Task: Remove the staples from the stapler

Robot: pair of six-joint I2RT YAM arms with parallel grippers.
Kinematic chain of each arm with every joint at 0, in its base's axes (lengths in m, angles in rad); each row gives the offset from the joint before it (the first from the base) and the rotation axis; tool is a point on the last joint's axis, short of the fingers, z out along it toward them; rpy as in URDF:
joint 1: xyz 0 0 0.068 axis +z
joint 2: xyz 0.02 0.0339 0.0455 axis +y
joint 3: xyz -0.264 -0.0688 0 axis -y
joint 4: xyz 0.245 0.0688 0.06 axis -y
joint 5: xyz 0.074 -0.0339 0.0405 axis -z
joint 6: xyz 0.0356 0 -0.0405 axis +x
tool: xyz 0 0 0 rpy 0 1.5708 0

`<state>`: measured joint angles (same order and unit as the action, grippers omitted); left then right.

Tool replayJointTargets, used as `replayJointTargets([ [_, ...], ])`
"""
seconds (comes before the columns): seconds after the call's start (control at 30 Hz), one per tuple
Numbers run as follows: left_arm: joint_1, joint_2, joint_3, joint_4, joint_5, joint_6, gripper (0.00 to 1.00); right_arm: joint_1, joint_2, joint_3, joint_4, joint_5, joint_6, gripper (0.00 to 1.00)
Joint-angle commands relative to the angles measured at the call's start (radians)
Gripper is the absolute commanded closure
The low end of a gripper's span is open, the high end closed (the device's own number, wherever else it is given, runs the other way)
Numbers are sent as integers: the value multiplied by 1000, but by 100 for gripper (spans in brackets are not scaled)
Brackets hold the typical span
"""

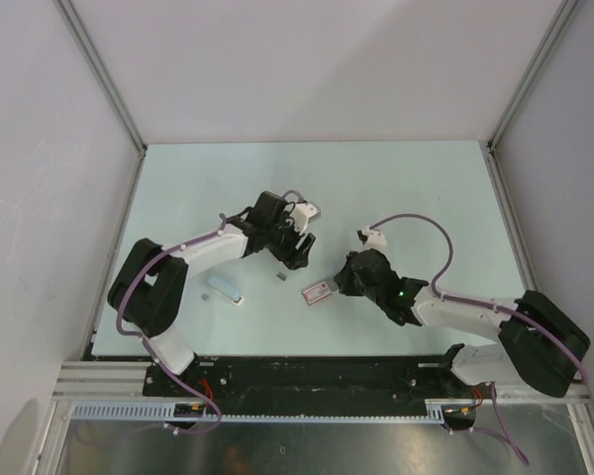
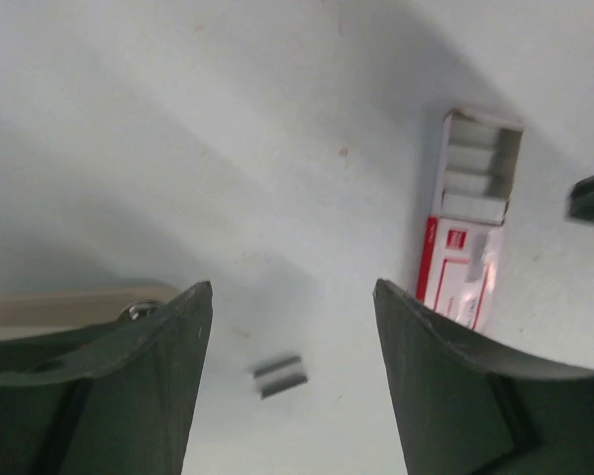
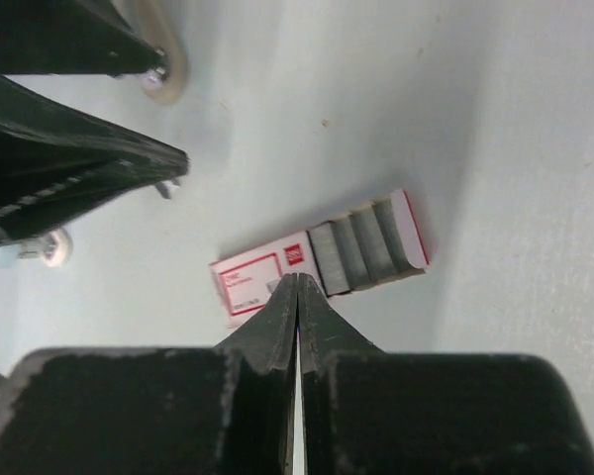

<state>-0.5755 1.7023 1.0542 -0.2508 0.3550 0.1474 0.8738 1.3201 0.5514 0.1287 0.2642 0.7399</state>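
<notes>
Box (image 3: 252,282) is a red-and-white staple box, flat on the table (image 1: 396,178) about mid-table, between the two arms. In the top view it sits just off the right gripper's tips.

Tray (image 3: 368,245) is slid partway out of the sleeve, open side up. Inside are staple rows (image 3: 361,247): grey strips packed side by side across the tray, three visible. The sleeve end is still over the rest of the tray, so I can't see what's in that part.

Loose staples (image 2: 280,376): two short grey strips lying parallel and almost touching on the bare table. They are outside the box, apart from it on the left arm's side.

Left gripper (image 2: 292,287): fingers spread wide, nothing between them. The loose staples show in the gap, lying on the table. The box is just beside its right finger in the wrist view.

Right gripper (image 3: 297,282): fingers pressed together with no gap, holding nothing. The tips sit at the near edge of the sleeve. Can't tell if they touch it.

Pale oblong object (image 1: 223,290) lies on the table by the left arm, well apart from the box. It is too small to identify.
</notes>
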Motion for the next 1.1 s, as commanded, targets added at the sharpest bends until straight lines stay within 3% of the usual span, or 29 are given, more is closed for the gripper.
replayJointTargets([
  [0.0,6,-71,-32,-34,-28,218,28,1,-103,68,-42,29,-22,97],
  [0.2,6,-146,-129,-121,-51,531,29,-48,-210,86,-139,38,-55,94],
  [0.47,8,-235,-222,-218,49,896,29,-134,-306,85,-210,16,-81,92],
  [1.07,-19,-66,-60,-272,96,1100,29,-172,-327,85,-208,-50,-119,95],
])
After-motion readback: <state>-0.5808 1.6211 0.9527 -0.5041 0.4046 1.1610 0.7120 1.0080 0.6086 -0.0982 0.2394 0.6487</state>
